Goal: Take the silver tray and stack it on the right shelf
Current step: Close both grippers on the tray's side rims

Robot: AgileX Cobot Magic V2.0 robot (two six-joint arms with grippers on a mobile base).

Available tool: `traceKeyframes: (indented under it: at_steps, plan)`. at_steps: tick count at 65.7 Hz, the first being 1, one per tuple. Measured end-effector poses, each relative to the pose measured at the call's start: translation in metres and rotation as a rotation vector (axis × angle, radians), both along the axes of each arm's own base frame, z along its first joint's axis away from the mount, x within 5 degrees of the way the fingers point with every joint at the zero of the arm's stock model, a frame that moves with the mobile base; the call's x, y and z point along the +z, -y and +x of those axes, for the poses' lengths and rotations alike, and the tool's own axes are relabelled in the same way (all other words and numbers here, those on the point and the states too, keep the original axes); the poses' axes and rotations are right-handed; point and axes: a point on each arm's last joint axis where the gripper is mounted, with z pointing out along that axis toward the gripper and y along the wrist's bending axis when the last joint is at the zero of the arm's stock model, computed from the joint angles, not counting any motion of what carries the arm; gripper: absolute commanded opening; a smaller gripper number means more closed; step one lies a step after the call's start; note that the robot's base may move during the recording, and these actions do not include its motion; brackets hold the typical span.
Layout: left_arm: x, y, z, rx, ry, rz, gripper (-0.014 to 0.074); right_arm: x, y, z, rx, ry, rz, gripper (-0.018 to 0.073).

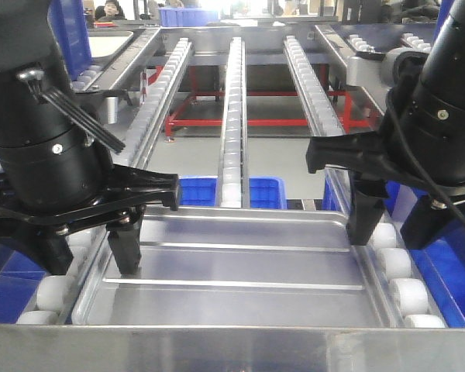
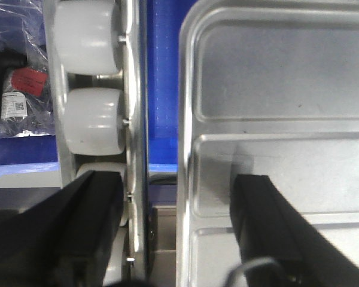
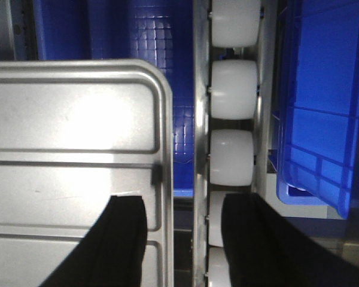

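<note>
The silver tray (image 1: 240, 267) with two long ridges lies flat on the near shelf (image 1: 217, 349), between its side rails of white rollers (image 1: 399, 271), just behind the shiny front lip. My left gripper (image 1: 89, 252) is open and straddles the tray's left rim. One finger stands inside the tray (image 2: 275, 89) and the other outside over the rollers (image 2: 93, 122). My right gripper (image 1: 394, 225) is open and straddles the right rim the same way. Its inner finger is over the tray floor (image 3: 66, 119) and its outer finger over the rollers (image 3: 230, 155). Neither grips anything.
A middle roller rail (image 1: 232, 116) runs back from the tray's far edge. Blue bins (image 1: 265, 190) sit below the shelf, one close on the right (image 3: 323, 107). A red frame (image 1: 209, 116) stands on the floor behind. Another tray (image 1: 108, 43) sits at back left.
</note>
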Motion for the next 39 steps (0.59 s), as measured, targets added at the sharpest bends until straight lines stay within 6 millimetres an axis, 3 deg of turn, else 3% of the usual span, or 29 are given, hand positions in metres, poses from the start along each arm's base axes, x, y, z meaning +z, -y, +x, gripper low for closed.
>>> traceKeyframes:
  at_steps: [23, 39]
  plan:
    - [0.0, 0.0, 0.001, -0.006, 0.012, -0.002, 0.0315, -0.02, -0.006, 0.002, -0.011, -0.077, -0.01, 0.0414]
    - [0.001, 0.001, 0.002, -0.009, 0.019, -0.009, 0.0315, -0.022, -0.01, 0.002, 0.001, -0.07, -0.002, 0.0414]
